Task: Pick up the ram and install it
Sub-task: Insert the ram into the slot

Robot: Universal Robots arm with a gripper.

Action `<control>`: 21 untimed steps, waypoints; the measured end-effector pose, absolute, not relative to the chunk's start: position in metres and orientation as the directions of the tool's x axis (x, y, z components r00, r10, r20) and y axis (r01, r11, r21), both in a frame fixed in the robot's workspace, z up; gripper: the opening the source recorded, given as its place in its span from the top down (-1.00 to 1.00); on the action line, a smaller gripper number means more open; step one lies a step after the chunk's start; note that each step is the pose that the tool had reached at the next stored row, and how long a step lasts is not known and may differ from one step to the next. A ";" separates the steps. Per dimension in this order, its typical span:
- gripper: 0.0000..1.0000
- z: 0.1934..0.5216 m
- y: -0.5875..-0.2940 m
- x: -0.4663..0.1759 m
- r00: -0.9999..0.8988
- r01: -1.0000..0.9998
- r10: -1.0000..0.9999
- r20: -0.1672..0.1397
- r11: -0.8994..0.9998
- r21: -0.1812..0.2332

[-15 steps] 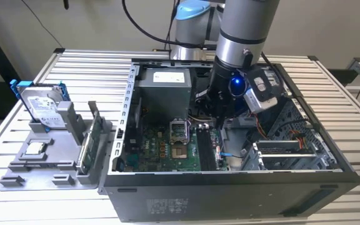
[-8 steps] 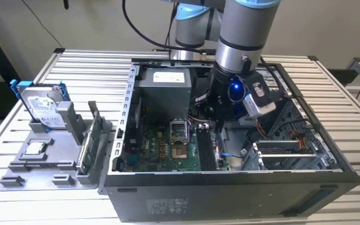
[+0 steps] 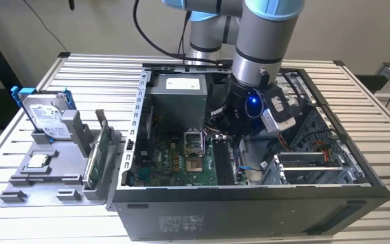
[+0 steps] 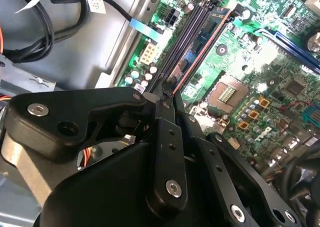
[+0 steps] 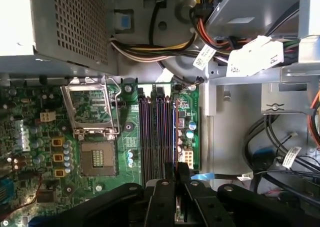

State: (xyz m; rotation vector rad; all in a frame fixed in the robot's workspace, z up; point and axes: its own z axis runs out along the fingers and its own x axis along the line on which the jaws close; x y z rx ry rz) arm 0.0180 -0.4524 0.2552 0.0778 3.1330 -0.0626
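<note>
My gripper (image 3: 234,134) is down inside the open computer case (image 3: 249,203), low over the black memory slots (image 3: 222,157) of the green motherboard. In both wrist views the black fingers (image 4: 161,137) are closed together, gripper (image 4: 167,93) (image 5: 176,173) shut on the ram (image 4: 207,37). The ram is a thin dark stick seen nearly edge-on, running lengthwise along the memory slots (image 5: 155,137) beside the processor socket (image 5: 97,157). I cannot tell whether its lower edge touches a slot.
A silver power supply (image 3: 178,94) and bundled cables (image 5: 280,142) crowd the case around the arm. A drive cage (image 3: 303,162) fills the case on the exterior view's right. Outside, a grey fixture (image 3: 46,178) carries a hard drive in a blue frame (image 3: 46,114) and a green card (image 3: 93,162).
</note>
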 end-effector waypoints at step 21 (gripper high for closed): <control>0.72 0.226 -0.456 0.017 -1.000 0.030 0.030 -0.008 0.999 -0.040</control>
